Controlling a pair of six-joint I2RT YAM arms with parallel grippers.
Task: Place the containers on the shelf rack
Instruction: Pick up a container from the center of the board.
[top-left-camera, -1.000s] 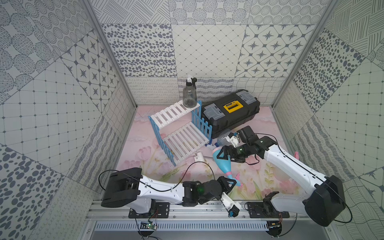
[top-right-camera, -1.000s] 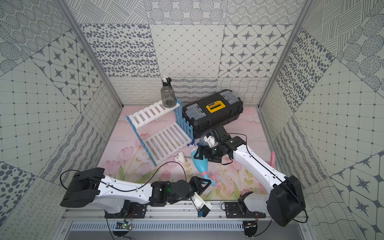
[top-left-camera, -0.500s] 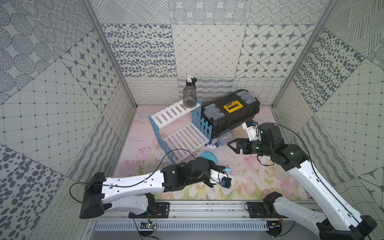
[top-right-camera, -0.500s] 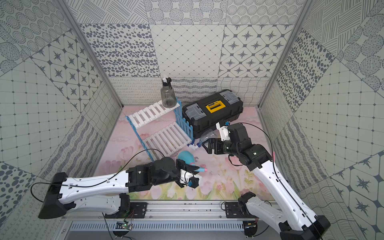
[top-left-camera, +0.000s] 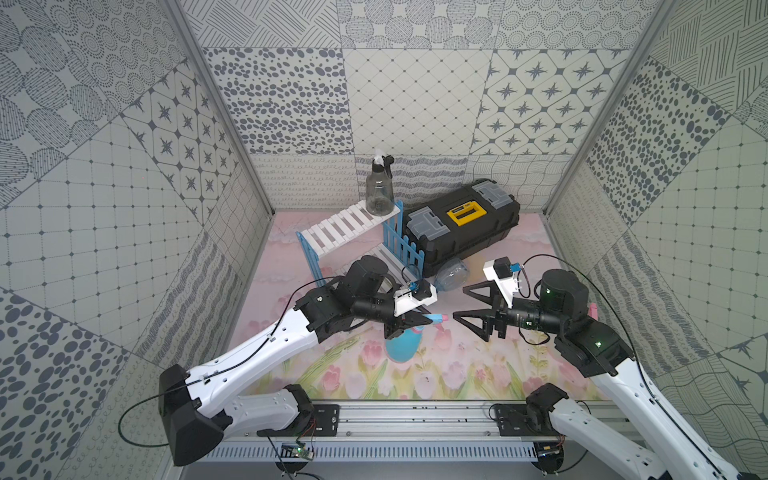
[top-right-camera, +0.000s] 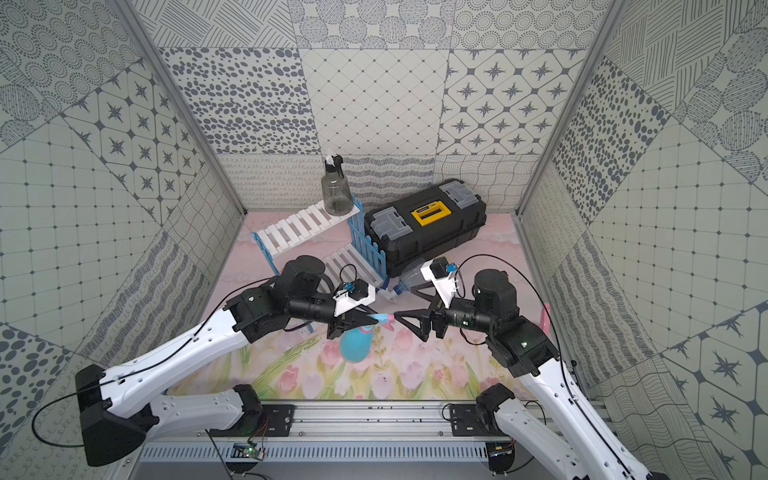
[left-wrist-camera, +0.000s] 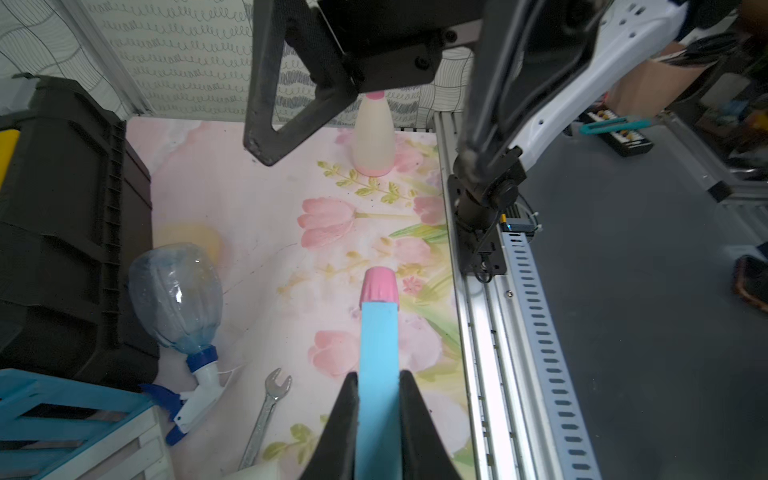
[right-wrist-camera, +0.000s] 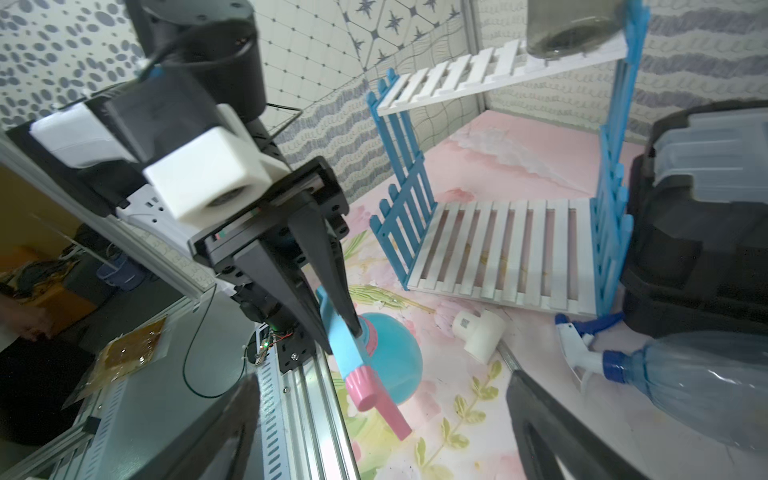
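My left gripper (top-left-camera: 415, 322) (left-wrist-camera: 378, 378) is shut on the spray head of the light blue container (top-left-camera: 401, 347) (right-wrist-camera: 390, 357). Its pink nozzle points at my right gripper (top-left-camera: 463, 303) (right-wrist-camera: 382, 376), which stands open a short way off and holds nothing. Whether the bottle's base touches the mat I cannot tell. A smoky grey container (top-left-camera: 379, 189) (top-right-camera: 336, 189) stands upright on the top tier of the shelf rack (top-left-camera: 345, 226) (right-wrist-camera: 498, 249). The clear container (left-wrist-camera: 176, 291) (right-wrist-camera: 706, 390) lies on its side against the toolbox. The cream container (left-wrist-camera: 372, 137) stands upright near the right wall.
A black toolbox (top-left-camera: 461, 232) (left-wrist-camera: 70, 232) sits right of the rack. A white pipe fitting (right-wrist-camera: 478, 332) and a wrench (left-wrist-camera: 266, 411) lie on the mat in front of the rack. The arms' rail (top-left-camera: 415, 419) runs along the front edge.
The left arm came up from the front rail with the blue container's spray head already in its grip. The right gripper drew back from that container and now faces it, open.
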